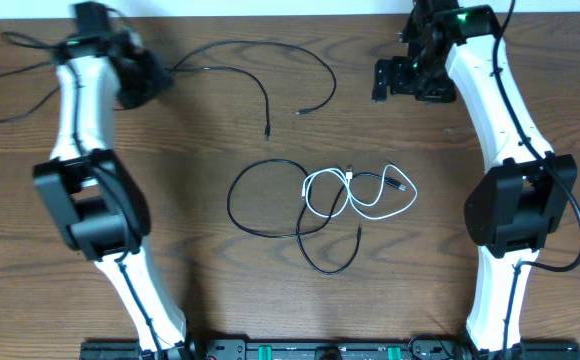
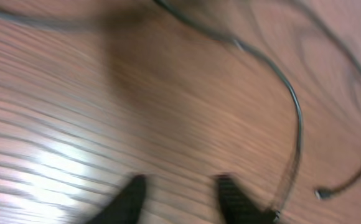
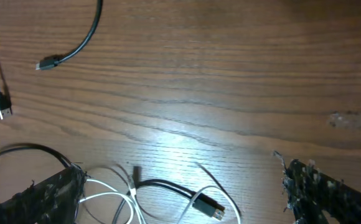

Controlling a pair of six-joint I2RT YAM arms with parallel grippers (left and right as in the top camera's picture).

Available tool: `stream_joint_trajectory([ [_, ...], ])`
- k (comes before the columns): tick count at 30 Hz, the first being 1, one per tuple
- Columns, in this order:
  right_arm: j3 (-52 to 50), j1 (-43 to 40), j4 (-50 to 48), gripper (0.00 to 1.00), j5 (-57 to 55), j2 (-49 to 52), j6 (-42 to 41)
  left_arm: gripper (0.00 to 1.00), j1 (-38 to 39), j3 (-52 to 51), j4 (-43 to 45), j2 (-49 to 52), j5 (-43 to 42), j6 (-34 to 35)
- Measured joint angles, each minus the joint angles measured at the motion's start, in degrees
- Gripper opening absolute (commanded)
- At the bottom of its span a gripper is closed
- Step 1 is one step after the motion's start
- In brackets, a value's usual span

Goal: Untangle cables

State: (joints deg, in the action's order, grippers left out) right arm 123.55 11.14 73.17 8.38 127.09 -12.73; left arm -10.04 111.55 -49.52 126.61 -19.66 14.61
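At table (image 1: pixel 290 310) centre, the looped black cable (image 1: pixel 231 200) and the white cable (image 1: pixel 370 214) lie interlaced, and the tangle's long axis runs from 9 to 3 o'clock. In the overhead view it lies toward 7 o'clock from the right end effector (image 3: pixel 180 171). From the left end effector (image 2: pixel 182 183) it lies toward 4 o'clock and farther off, so the right arm is judged nearer. Toward 12 o'clock, the separate black cable (image 1: pixel 255 42) lies well apart from the tangle. Both end effectors are empty, the right one wide open and the left one partly closed. In the right wrist view, the white cable and a black plug (image 3: pixel 210 207) sit framed between the fingers. No container is in view.
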Motion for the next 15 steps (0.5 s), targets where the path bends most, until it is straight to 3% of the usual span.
stream_joint_trajectory([
  [9, 0.0, 1.57, -0.17, 0.99, 0.26, 0.0, 0.0, 0.07, 14.34, -2.34, 4.15, 3.54, 0.13, 2.34],
  [15, 0.0, 2.62, -0.13, 0.99, 0.63, 0.0, 0.0, 0.07, 20.15, -2.49, 3.48, 6.29, 7.96, 6.58],
])
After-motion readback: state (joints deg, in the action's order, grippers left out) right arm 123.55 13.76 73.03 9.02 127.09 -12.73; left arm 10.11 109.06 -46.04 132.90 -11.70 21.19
